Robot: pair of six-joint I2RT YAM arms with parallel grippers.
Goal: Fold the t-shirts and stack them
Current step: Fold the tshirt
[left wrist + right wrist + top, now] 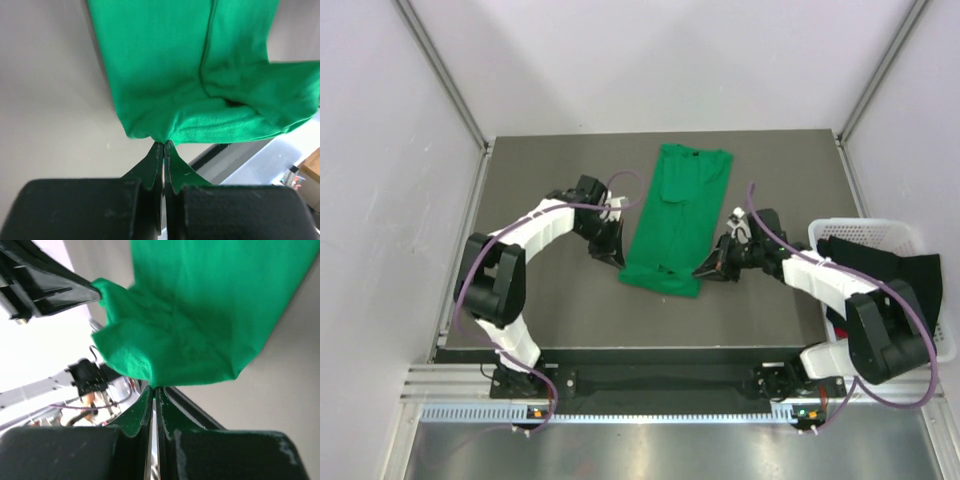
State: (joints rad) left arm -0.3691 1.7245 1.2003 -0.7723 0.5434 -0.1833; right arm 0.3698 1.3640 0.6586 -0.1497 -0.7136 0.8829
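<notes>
While left tool (pixel 163 145), right tool (pixel 152 389) pinch near corners, green t-shirt (pixel 678 220) lies lengthwise.

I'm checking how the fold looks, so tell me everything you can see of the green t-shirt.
The green t-shirt is bright, plain, soft-looking cloth, folded lengthwise into a long strip. It lies on the dark table, collar at the far end, hem toward the arms. The left claw pinches its near left corner and the right claw its near right corner, bunching the cloth there.
</notes>
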